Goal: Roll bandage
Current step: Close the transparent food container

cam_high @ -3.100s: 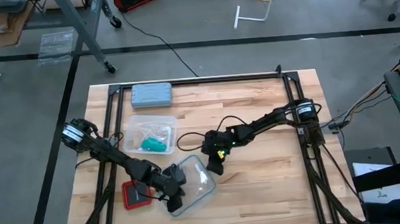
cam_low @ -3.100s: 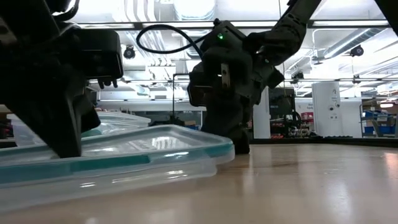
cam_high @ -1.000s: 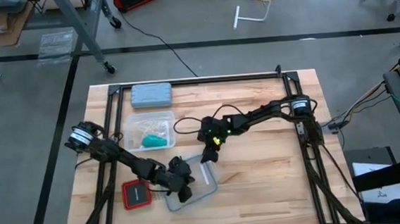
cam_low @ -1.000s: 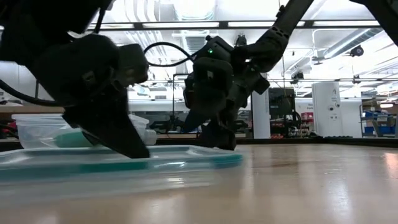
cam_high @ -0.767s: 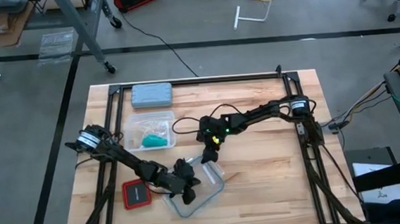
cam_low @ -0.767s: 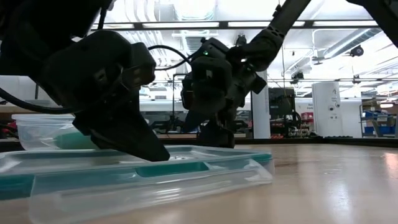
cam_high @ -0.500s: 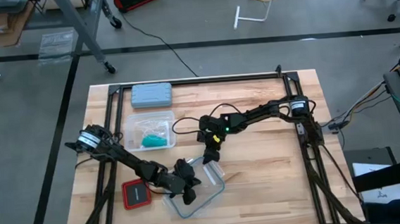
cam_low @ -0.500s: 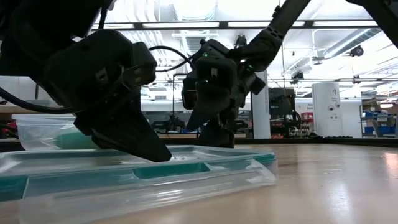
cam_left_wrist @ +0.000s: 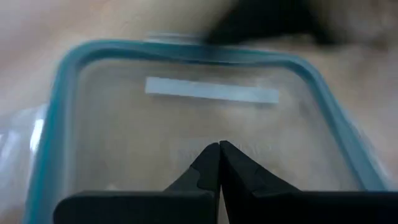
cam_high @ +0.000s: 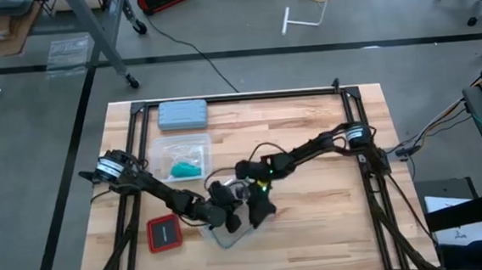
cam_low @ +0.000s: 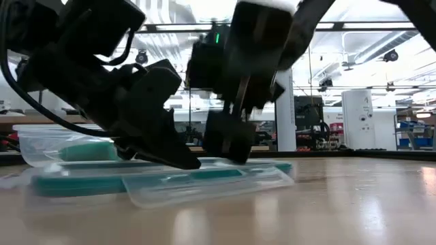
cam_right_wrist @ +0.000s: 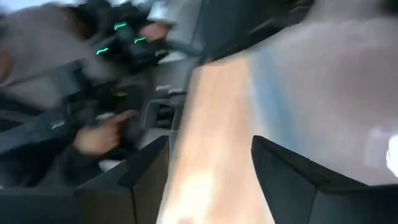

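Note:
The teal-green bandage (cam_high: pixel 184 167) lies in an open clear container (cam_high: pixel 167 149) at the table's left; in the low view the bandage (cam_low: pixel 85 150) shows through its wall. A clear lid with a teal rim (cam_high: pixel 233 229) lies flat on the table near the front middle. My left gripper (cam_high: pixel 226 209) is shut, with its tips down on the lid (cam_left_wrist: pixel 112 124). My right gripper (cam_high: pixel 260 212) stands open over the lid's right part, its fingers (cam_low: pixel 228 146) pointing down toward the table's near edge. My left gripper presses its shut fingertips (cam_left_wrist: pixel 219 163) down on the lid's clear middle panel (cam_left_wrist: pixel 186 134), slanting down from the table's left. The lid lies flat on the table under them. My right gripper reaches down to the lid, but I cannot tell whether it touches it.
A grey-blue hard case (cam_high: pixel 182 114) lies at the far left of the table. A flat red-and-black thing (cam_high: pixel 163 234) lies near the front left, beside my left arm. The table's right half (cam_high: pixel 332 214) is bare wood.
My right gripper has gone fast toward the table's near edge and down, from beside the container to the lid. My left gripper, still shut on the lid, has gone a little toward the far edge, and the lid has slid and turned with it.

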{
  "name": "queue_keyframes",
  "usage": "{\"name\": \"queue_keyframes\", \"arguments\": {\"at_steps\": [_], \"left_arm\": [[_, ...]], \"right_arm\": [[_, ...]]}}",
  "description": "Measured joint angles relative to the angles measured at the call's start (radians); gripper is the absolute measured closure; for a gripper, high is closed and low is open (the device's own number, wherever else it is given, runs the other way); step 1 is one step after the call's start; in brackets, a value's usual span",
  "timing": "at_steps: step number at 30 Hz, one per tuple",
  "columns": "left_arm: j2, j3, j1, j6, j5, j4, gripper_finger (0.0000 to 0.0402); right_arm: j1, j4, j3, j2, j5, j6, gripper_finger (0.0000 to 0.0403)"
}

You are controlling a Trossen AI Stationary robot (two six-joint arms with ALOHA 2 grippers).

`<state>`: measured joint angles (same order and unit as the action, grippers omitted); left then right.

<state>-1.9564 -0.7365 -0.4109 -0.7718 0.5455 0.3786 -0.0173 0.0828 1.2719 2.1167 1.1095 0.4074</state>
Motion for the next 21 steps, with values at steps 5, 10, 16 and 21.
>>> {"name": "queue_keyframes", "arguments": {"at_steps": [5,10,16,21], "left_arm": [[0.008,-0.001,0.014,0.018,-0.019,0.006,0.0401],[0.079,0.005,0.019,0.099,-0.078,0.008,0.0401],[0.261,0.001,0.017,0.159,-0.089,-0.097,0.0401],[0.436,0.0,-0.003,0.206,-0.097,-0.201,0.0401]], "right_arm": [[0.015,-0.012,0.004,-0.002,-0.067,-0.005,0.0195],[0.057,-0.058,0.002,-0.073,-0.077,0.011,0.0203],[0.094,-0.352,-0.001,-0.235,-0.263,-0.166,0.0204],[0.075,-0.608,-0.029,-0.387,-0.77,-0.338,0.0202]]}}
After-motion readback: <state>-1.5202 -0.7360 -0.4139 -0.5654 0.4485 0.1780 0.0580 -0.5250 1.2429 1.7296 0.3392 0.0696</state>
